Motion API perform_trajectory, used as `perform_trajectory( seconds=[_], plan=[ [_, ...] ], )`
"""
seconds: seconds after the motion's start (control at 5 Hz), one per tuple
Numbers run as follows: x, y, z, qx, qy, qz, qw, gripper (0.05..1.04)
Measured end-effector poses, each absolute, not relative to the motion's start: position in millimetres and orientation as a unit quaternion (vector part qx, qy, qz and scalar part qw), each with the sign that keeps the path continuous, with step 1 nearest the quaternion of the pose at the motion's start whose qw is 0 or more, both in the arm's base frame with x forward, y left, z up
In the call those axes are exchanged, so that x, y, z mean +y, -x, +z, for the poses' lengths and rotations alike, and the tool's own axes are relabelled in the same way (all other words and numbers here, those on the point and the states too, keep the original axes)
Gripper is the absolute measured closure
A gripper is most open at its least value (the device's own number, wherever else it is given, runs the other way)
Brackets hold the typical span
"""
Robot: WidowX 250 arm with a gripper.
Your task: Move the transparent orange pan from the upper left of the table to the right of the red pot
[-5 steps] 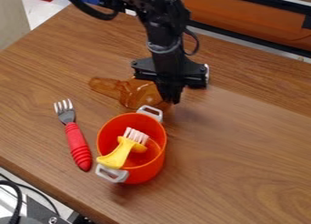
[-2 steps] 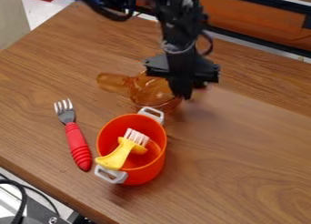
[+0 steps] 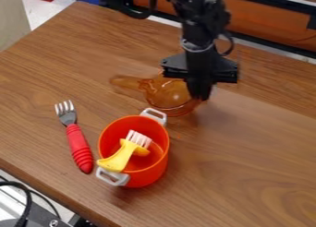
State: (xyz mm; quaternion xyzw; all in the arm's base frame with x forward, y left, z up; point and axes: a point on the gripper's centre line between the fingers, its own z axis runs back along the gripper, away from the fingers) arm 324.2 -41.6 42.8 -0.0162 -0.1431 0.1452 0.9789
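Just behind the orange pot, the gripper [image 3: 200, 93] hangs pointing down, shut on the right rim of a see-through amber pan [image 3: 170, 96]. The pan's handle points left, and its bowl lies close behind the pot's rear handle. Inside the orange pot [image 3: 148, 175], which has light grey handles, a yellow brush [image 3: 121, 158] with pale bristles leans with its grip over the front-left rim. A fork [image 3: 77, 145] with a red ribbed handle lies left of the pot, tines toward the back.
The wooden table [image 3: 247, 166] ends in a slanting edge at the lower left. An orange panel [image 3: 265, 23] with a dark rail runs behind it. Cables and metal parts [image 3: 37, 212] sit off the table at the lower left.
The gripper has moved to the right, and the amber pan has moved right along with it. The pot, brush and fork look the same as before.
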Motion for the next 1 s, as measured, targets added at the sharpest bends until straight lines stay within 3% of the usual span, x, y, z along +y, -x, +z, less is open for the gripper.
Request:
perform_trajectory(
  seconds=[0.4, 1.0],
  plan=[
    [-72, -315, 44, -0.125, 0.014, 0.141, 0.982, 1.021],
    [-125, -315, 37, -0.124, 0.047, 0.124, 0.983, 1.021]
  ],
)
